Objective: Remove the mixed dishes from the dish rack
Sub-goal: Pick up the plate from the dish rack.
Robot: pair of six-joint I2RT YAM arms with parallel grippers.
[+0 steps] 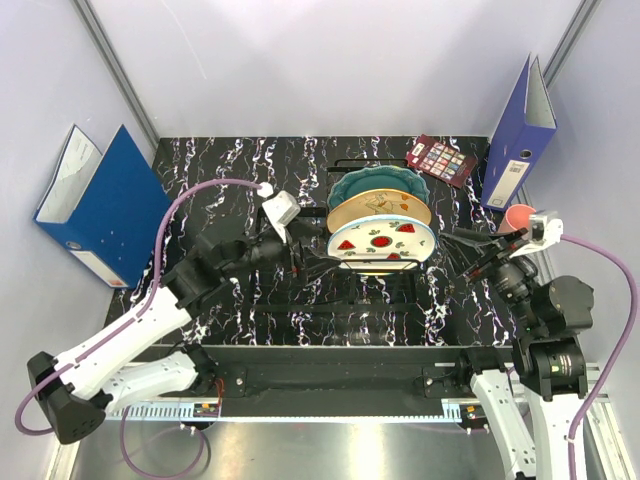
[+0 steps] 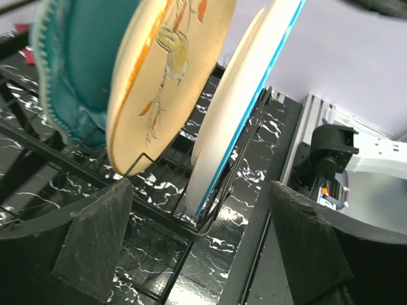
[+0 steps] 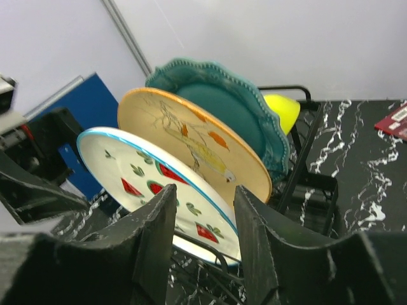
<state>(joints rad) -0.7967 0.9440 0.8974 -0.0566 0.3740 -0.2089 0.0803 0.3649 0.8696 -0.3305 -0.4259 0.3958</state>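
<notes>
The black wire dish rack (image 1: 372, 268) stands mid-table and holds three upright plates: the teal scalloped plate (image 1: 375, 184) at the back, the cream floral plate (image 1: 377, 209) in the middle, and the white plate with red fruit marks (image 1: 381, 240) in front. The small yellow-green bowl (image 3: 283, 109) shows behind the teal plate in the right wrist view. The pink cup (image 1: 519, 216) sits at the right by my right wrist. The clear glass is out of view. My left gripper (image 2: 197, 235) is open and empty left of the rack, beside the white plate's edge (image 2: 219, 152). My right gripper (image 3: 203, 241) is partly closed, facing the white plate (image 3: 159, 184) from the right.
A blue ring binder (image 1: 100, 205) lies at the left and another (image 1: 520, 130) stands at the back right. A dark red card with coloured squares (image 1: 441, 159) lies behind the rack on the right. A metal rail (image 1: 330, 400) runs along the table's near edge.
</notes>
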